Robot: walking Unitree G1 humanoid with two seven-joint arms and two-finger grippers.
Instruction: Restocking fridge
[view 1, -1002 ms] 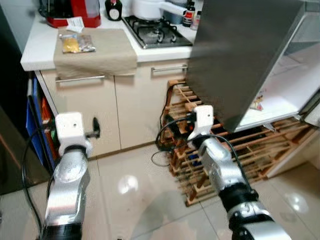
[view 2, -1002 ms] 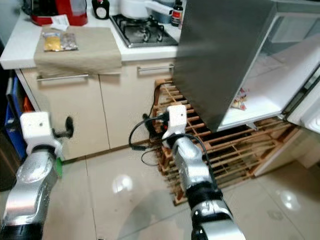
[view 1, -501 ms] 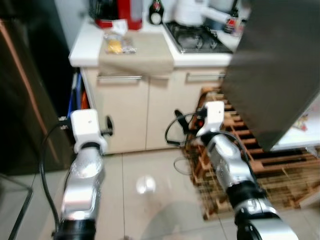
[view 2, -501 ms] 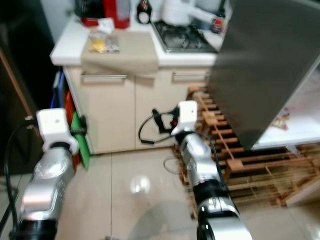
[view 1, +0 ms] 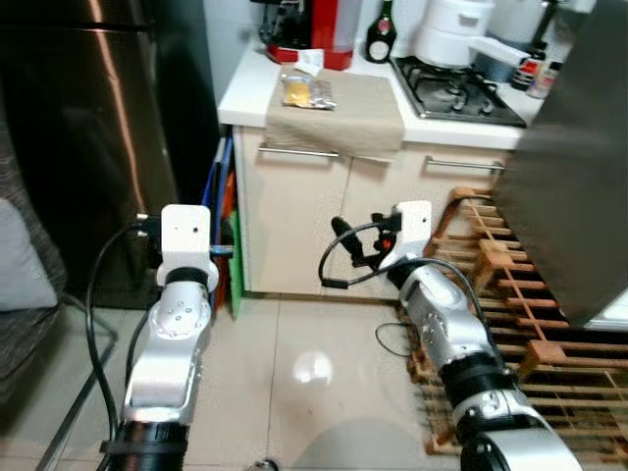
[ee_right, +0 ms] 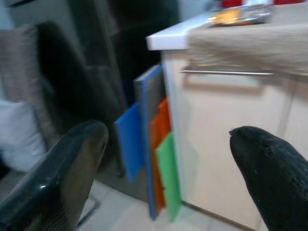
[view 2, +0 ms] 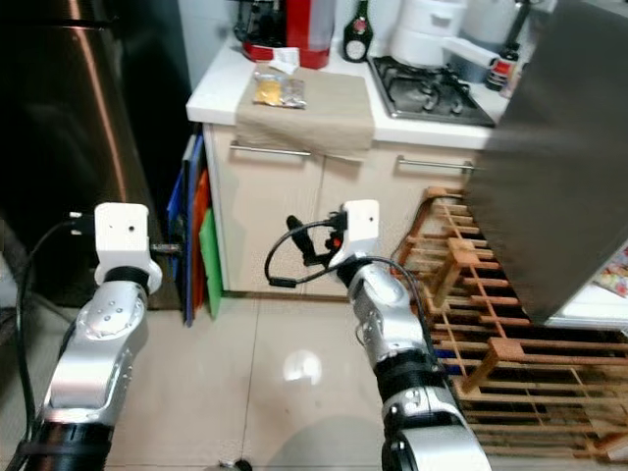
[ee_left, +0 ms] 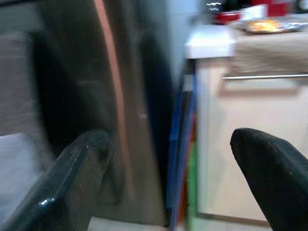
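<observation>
Closest to you, both silver arms reach forward over the pale tiled floor [view 1: 294,343]. Your left gripper [ee_left: 168,168] hangs in front of the dark steel appliance [view 1: 108,118] on the left, its two black fingers [ee_left: 72,173] spread wide with nothing between them. Your right gripper [ee_right: 168,163] points at the cream cabinet doors [view 1: 304,216], fingers [ee_right: 274,163] likewise spread apart and empty — a black cable [view 1: 343,260] loops off that wrist.

Just past the grippers, blue, orange and green boards [view 2: 201,235] stand on edge in the gap between the dark appliance and the cabinet. To the right of the cabinet, a wooden slatted rack [view 1: 510,294] sits on the floor beside your right arm.

On the rack stands the grey fridge, open, with a strip of the white fridge interior [view 2: 603,299] visible at the right edge and a small colourful packet [view 2: 616,280] lying on it.

Further back, on the white countertop [view 1: 245,93], a beige cloth [view 1: 339,103] drapes over the front edge — on it lie small snack packets [view 1: 299,91], well apart from both grippers. Behind them stand a red appliance [view 1: 324,25], a dark bottle [view 1: 380,25], a white pot [view 1: 446,29] and the gas hob [view 1: 456,78].
</observation>
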